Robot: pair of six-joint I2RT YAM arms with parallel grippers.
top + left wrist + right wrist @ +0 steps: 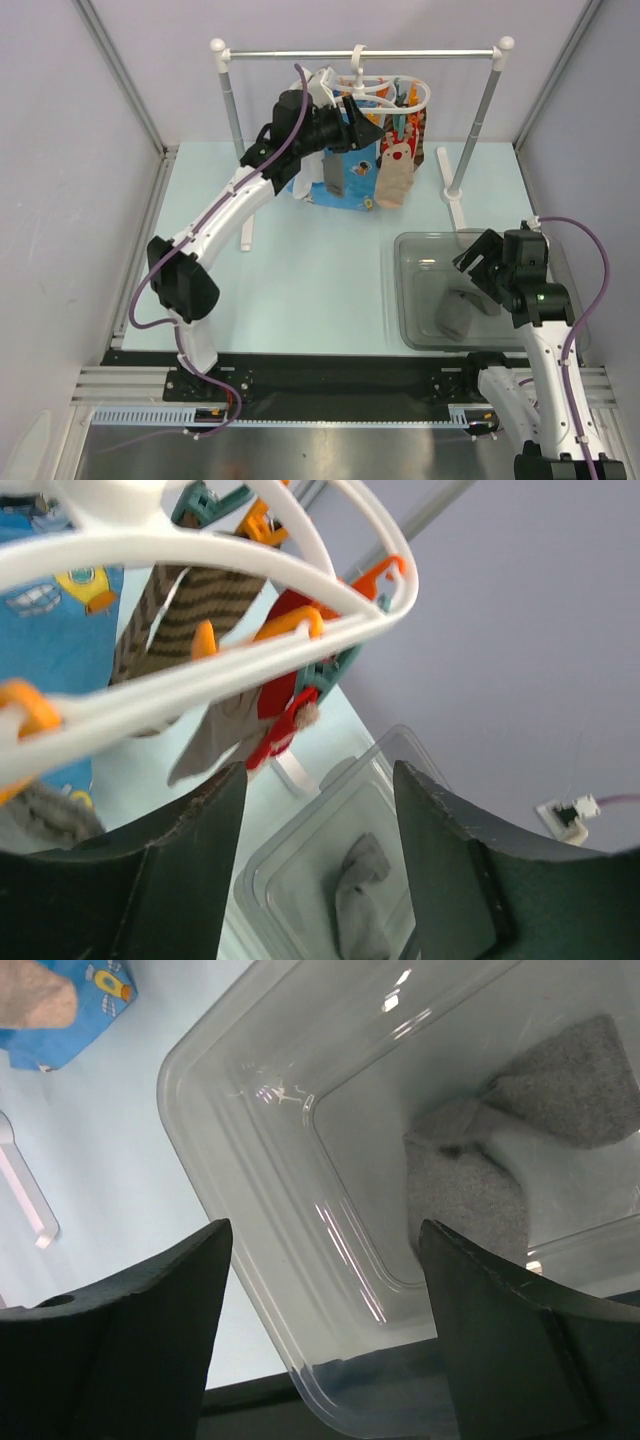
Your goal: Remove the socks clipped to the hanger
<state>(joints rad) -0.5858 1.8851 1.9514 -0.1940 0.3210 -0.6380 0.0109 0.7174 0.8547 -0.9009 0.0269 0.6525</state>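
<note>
The white oval hanger (395,92) hangs by its hook from the rail. A beige sock with red marks (394,172), a brown striped sock (414,132) and a grey sock (332,176) hang from its clips. My left gripper (364,128) is open and empty, right beside the ring. In the left wrist view the ring (200,675) with orange clips (290,625) crosses just above my open left gripper (318,780), with the striped sock (190,620) and red-marked sock (280,720) behind. My right gripper (478,272) is open and empty over the bin, as the right wrist view (325,1230) shows.
A clear plastic bin (410,300) at the right holds one grey sock (455,312), also in the right wrist view (520,1140). A blue cartoon-print cloth (345,185) hangs behind the socks. The silver rail (300,53) stands on two posts with white feet (455,205).
</note>
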